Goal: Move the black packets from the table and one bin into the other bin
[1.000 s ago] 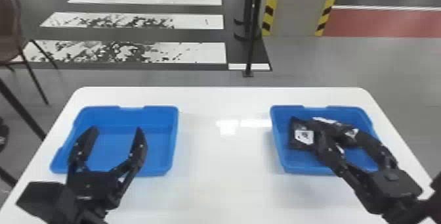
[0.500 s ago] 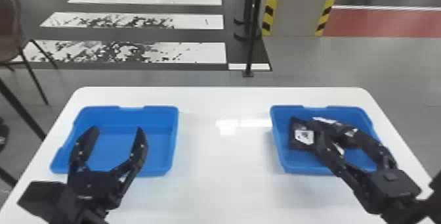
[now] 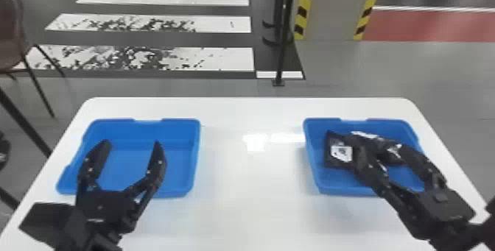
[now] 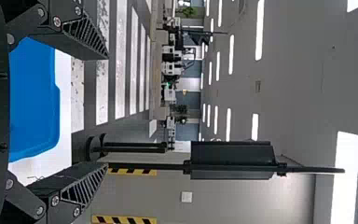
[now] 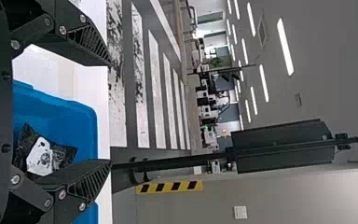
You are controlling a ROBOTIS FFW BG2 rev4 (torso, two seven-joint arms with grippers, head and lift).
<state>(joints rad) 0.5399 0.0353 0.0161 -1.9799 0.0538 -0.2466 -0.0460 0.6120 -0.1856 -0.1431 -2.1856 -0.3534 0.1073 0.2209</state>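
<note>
In the head view my left gripper stands open over the left blue bin, in which no packet is seen. My right gripper is over the right blue bin, partly covering several black packets with white labels lying in it. In the left wrist view my left gripper has its fingers wide apart with nothing between them. The right wrist view has my right gripper open too, with a black packet down in the bin beside one finger.
Both bins stand on a white table, with a wide gap between them. Beyond the table's far edge is a thin black pole; a brown chair stands at the far left.
</note>
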